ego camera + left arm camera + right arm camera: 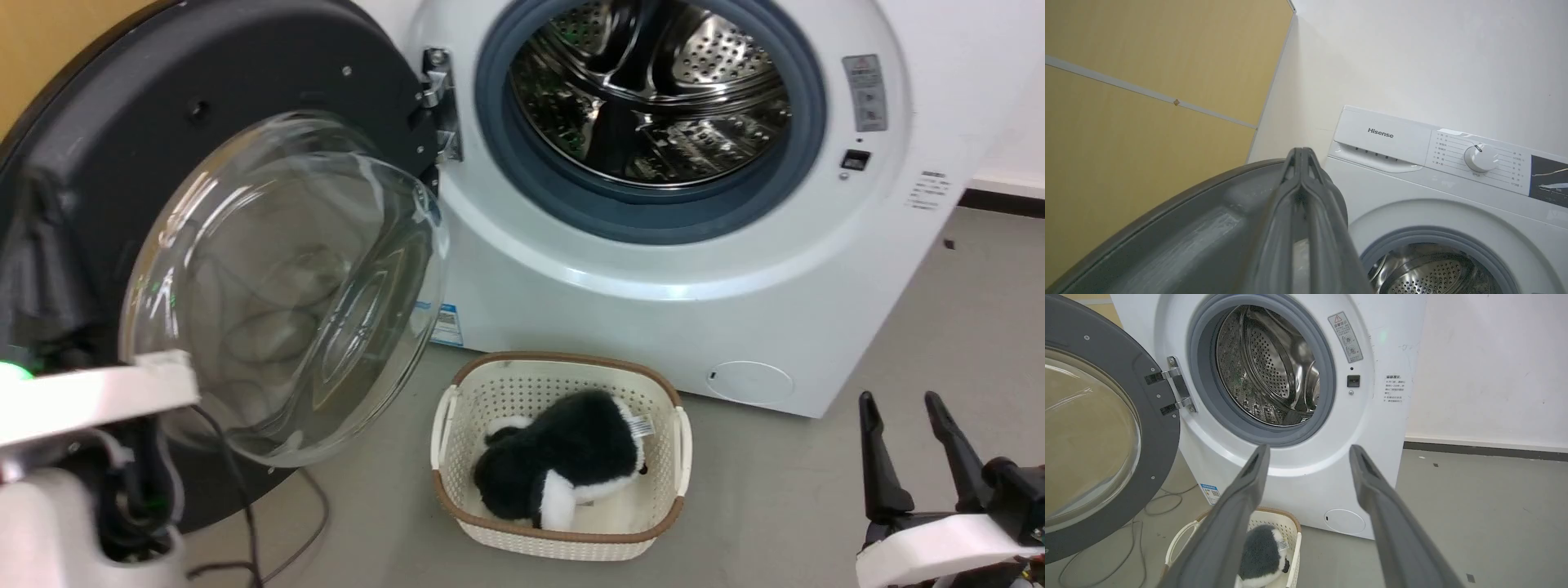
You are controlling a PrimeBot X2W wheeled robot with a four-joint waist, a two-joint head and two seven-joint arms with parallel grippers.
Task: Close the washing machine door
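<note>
Basket (540, 545) beside washing machine door (245, 90), seemingly apart.

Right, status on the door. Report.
Left gripper shut, at door rim. Right gripper open, clear of machine. Door wide open. Basket with plush toy on floor, possibly near swing.

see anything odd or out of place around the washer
Nothing damaged. A black-and-white plush toy sits in the basket before the washing machine, whose drum looks empty; loose cables trail under the open washing machine door.
</note>
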